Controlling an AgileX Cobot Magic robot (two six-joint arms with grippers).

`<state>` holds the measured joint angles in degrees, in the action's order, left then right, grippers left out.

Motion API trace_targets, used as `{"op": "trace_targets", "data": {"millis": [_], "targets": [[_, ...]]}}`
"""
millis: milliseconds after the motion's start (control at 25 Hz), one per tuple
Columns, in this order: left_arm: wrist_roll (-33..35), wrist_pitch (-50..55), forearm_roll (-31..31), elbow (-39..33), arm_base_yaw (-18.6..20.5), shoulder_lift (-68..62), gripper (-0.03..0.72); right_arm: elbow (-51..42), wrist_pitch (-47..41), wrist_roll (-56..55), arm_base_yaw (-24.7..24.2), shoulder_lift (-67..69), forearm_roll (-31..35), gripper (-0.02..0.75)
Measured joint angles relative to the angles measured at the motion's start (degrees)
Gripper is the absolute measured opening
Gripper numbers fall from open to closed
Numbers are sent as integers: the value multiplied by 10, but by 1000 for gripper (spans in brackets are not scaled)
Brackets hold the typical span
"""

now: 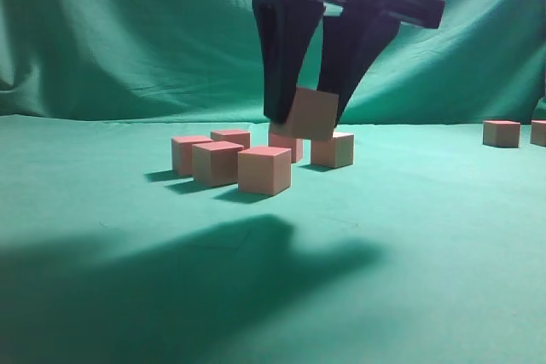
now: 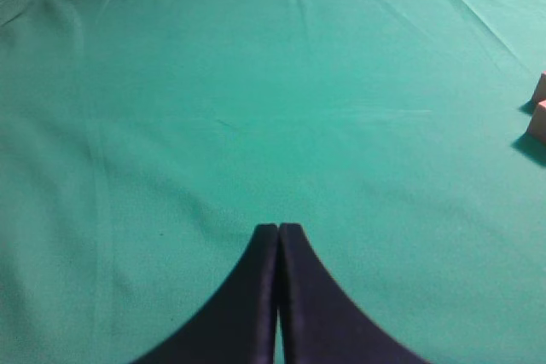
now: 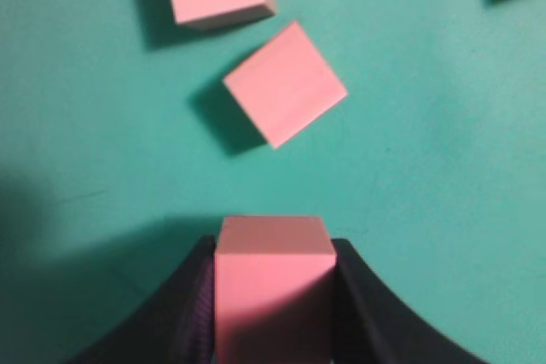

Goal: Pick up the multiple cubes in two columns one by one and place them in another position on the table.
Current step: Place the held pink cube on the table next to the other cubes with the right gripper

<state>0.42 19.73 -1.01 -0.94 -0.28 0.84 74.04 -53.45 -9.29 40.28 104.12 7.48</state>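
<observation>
Right gripper pinching one cube, lifted clear of the table.
Six more cubes sit clustered on the green cloth below it, two others well apart at far right; left gripper hangs pressed together over bare cloth.

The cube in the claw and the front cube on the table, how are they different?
The held cube hangs in the air; the front cube sits on the table. The held cube is tilted and pinched by the right end effector; the front cube stands flat, untouched. Both are the same pinkish blocks.
</observation>
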Motion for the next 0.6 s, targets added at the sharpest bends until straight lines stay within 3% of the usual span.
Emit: {"op": "trace_targets", "data": {"millis": [240,600], "targets": [[0,0,0,0,0,0,0,-1,6,-51,0,19,-49,267],[0,0,0,0,0,0,0,-1,25,-67,0,46,-54,267]]}}
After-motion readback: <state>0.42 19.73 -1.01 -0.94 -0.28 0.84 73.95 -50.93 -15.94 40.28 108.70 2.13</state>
